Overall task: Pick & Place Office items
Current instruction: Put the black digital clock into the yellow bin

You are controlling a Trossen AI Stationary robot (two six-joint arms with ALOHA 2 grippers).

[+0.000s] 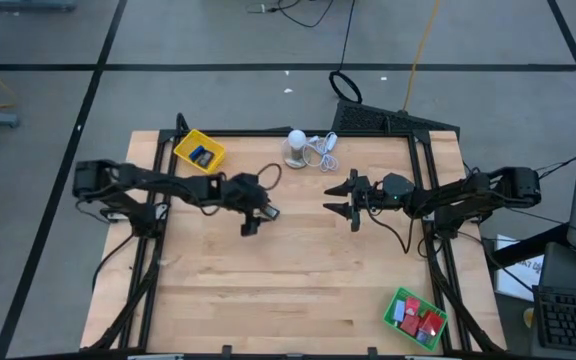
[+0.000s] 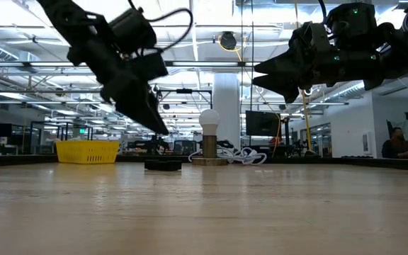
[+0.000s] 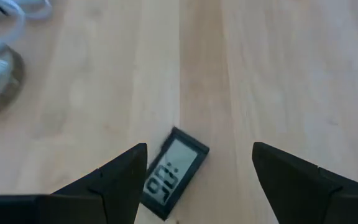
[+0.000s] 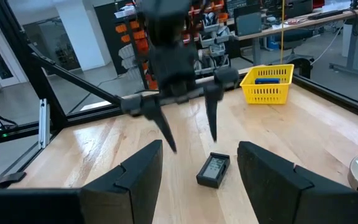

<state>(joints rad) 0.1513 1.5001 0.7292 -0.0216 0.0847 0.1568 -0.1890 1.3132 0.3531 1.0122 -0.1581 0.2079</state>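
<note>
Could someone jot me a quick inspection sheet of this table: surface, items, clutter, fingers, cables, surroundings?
Surface: pale wooden tabletop.
Job's things: small dark flat rectangle with a grey display on the wood; blue piece in yellow tray; red pieces in green tray.
Clutter: white round object.
Grippers: left gripper above the rectangle, fingers open; right gripper opposite, fingers open.
Cables: coiled white cable.
Surroundings: seated person far off.

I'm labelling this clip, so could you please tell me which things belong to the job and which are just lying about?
Job: display on the table, below the open left tool; blue item in yellow tray; items in green tray.

Lying about: white lamp, cable.
</note>
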